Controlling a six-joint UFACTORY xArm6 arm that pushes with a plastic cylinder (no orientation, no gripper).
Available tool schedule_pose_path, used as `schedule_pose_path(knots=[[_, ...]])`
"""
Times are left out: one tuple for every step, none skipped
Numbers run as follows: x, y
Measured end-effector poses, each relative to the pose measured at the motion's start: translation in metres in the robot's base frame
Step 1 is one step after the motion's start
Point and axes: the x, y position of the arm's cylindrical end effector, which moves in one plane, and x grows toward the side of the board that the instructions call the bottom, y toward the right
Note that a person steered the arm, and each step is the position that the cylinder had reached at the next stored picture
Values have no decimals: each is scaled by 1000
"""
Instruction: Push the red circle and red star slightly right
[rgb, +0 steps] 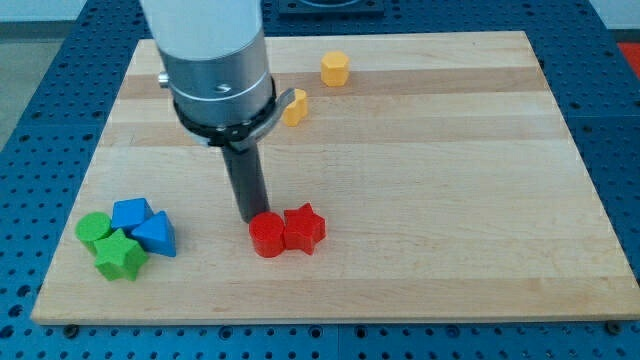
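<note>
The red circle (267, 236) lies on the wooden board (420, 180), low and left of centre. The red star (304, 229) touches its right side. My tip (249, 219) stands just at the circle's upper left edge, touching or nearly touching it. The dark rod rises from there to the arm's grey and white body (215, 70) at the view's top left.
A green circle (94, 230), a green star (120, 255), a blue cube-like block (131, 213) and a blue triangle (155, 235) cluster at the lower left. A yellow hexagon (335, 68) and another yellow block (294, 107), partly behind the arm, lie at the top.
</note>
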Motion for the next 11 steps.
schedule_pose_path(knots=[[7,-28],[32,-49],[43,-49],[34,-46],[28,-23],[28,3],[28,29],[28,54],[27,83],[27,113],[27,139]])
